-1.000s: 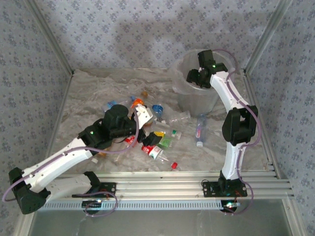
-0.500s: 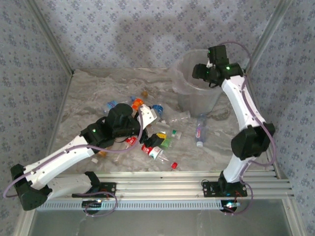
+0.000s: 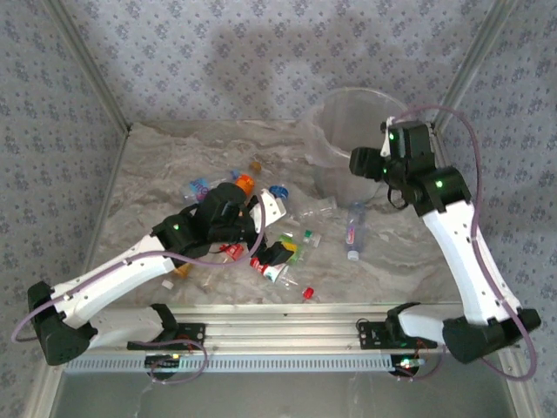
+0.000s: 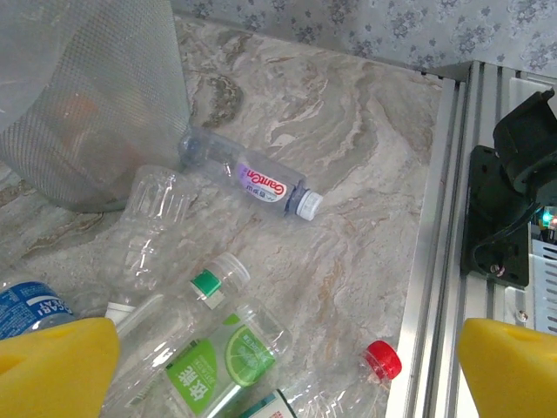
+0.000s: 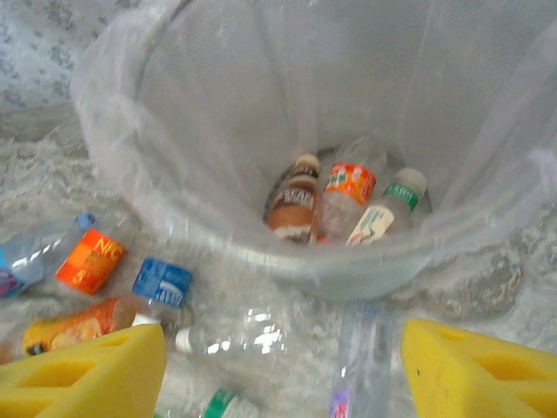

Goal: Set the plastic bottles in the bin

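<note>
Several plastic bottles lie scattered mid-table, left of the bin (image 3: pixel 324 152). My left gripper (image 3: pixel 271 246) hovers open over the pile. Its yellow pads (image 4: pixel 52 366) straddle a lime-labelled bottle (image 4: pixel 218 357) and a red-capped bottle (image 4: pixel 380 361) without touching them. A purple-labelled bottle (image 4: pixel 252 178) lies by the bin's foot (image 4: pixel 87 96). My right gripper (image 3: pixel 365 164) hangs open and empty just before the bin's near right side. Its view looks into the bin (image 5: pixel 157 174), where a brown bottle (image 5: pixel 291 205), an orange-labelled one (image 5: pixel 348 187) and a green-labelled one (image 5: pixel 387 213) lie. A clear bottle (image 5: pixel 235 326) rests below it.
Aluminium rails (image 3: pixel 305 335) run along the near edge, with the right arm's base (image 4: pixel 509 209) bolted there. A red-capped bottle lies near the front. Patterned walls and metal posts close in the back and sides. Blue-labelled (image 5: pixel 161 283) and orange-labelled (image 5: pixel 87 261) bottles lie left of the bin.
My right arm has drawn back from over the bin towards the near right, its gripper now outside the rim. My left gripper has edged right over the pile.
</note>
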Action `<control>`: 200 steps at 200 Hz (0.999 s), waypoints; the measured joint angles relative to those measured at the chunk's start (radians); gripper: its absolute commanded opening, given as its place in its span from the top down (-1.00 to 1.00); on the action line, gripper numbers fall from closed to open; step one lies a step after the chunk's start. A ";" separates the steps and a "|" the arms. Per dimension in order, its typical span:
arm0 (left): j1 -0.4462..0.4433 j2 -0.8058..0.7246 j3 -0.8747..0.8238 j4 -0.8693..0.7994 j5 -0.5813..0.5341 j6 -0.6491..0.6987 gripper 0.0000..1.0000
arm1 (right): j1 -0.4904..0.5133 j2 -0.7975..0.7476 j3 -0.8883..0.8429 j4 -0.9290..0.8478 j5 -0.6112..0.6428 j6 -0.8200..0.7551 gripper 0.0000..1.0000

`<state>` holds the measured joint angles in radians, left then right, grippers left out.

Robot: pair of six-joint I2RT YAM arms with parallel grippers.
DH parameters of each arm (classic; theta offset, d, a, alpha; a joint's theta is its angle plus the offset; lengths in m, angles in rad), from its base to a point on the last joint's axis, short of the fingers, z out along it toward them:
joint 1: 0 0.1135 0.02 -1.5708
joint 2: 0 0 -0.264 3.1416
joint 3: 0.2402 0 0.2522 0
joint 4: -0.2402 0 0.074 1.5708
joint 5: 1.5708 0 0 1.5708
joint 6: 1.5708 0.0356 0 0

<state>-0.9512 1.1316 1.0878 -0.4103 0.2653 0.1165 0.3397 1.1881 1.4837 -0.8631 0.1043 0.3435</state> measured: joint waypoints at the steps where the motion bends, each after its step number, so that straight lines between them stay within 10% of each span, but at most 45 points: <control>1: 0.000 0.000 0.000 0.000 0.001 0.000 -0.99 | 0.003 -0.007 -0.007 -0.003 0.002 0.001 -0.48; 74: -0.005 0.003 0.011 -0.016 0.013 0.014 -0.99 | 0.063 -0.165 -0.442 0.016 -0.016 0.102 -0.49; 200: -0.026 0.035 0.016 -0.036 0.012 0.014 -0.99 | -0.091 0.109 -0.697 0.380 -0.123 0.116 -0.59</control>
<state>-0.9775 1.1671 1.1042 -0.4461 0.2771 0.1310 0.2489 1.2972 0.7868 -0.4831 -0.0189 0.4591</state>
